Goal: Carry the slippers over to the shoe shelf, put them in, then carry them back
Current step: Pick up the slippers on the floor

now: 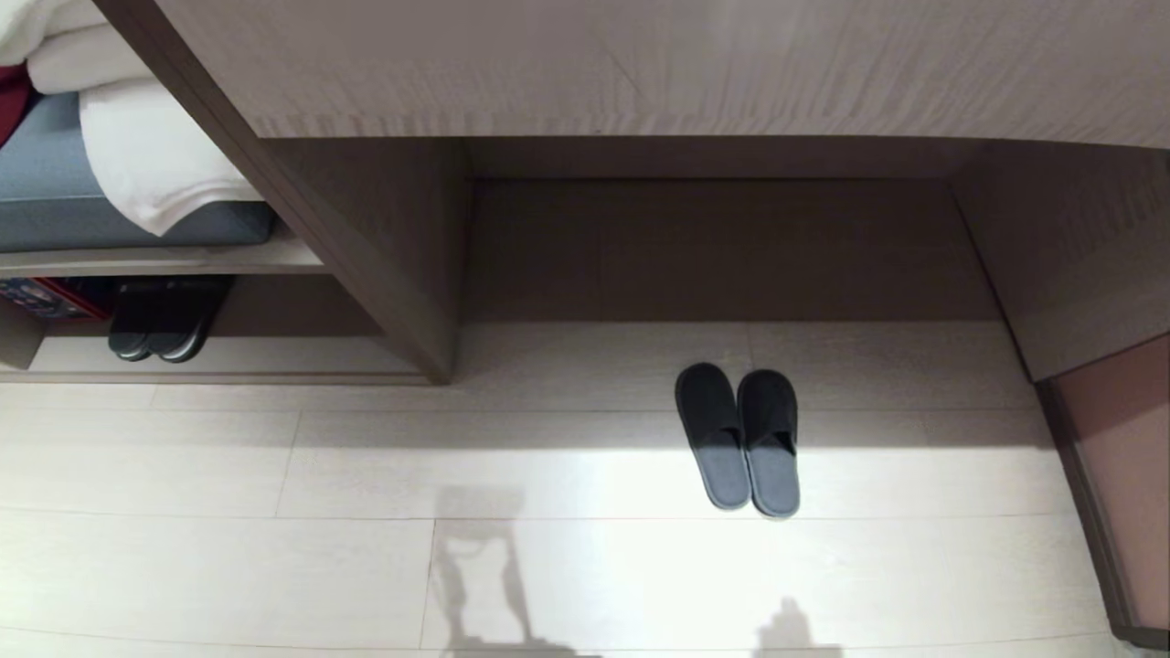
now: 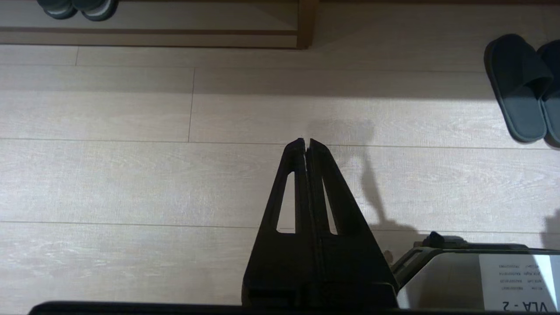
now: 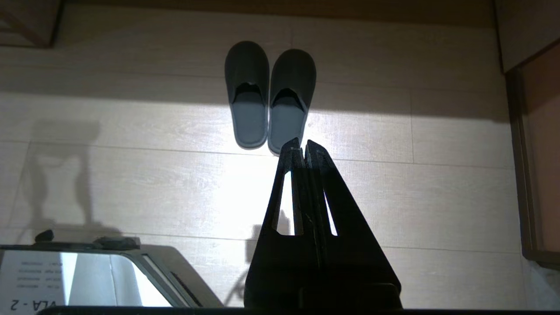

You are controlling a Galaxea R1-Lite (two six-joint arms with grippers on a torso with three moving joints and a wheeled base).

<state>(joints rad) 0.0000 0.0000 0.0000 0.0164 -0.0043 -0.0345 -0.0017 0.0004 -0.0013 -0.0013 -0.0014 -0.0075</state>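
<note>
- The floor (image 1: 228, 567) in front of you is pale wood-look plank, matt, with thin straight seams; a bright patch of light falls across its middle and shadows of the arms lie on it.
- The counter (image 1: 640, 64) fills the top of your head view: a long, pale, fine-grained front panel with a dark recess beneath it.
- The shoe shelf (image 1: 274, 366) sits low at the left, pale veneer with brown edges and a brown upright divider (image 1: 393, 302). Its lower opening holds a second dark pair of slippers (image 1: 160, 320) with pale sole rims. Above it lie a grey-blue cushion (image 1: 55, 196) and folded white cloth (image 1: 155, 155).
- The slippers (image 1: 742, 439) stand on the floor at the mouth of the counter recess, well apart from the shoe shelf, side by side and touching, toes towards the recess. Wide dark fabric toe bands, flat grey-blue footbeds, rounded outline.
- The left end effector (image 2: 306, 142) hangs above bare floor, clenched, its black tapered fingers pressed together and holding nothing.
- The right end effector (image 3: 302, 142) hangs above the floor just short of the slippers' heels, likewise clenched and holding nothing.
- A white label on the robot's base (image 2: 520, 280) reads, upside down, "VLA - 2"; the smaller lines above it cannot be read.
</note>
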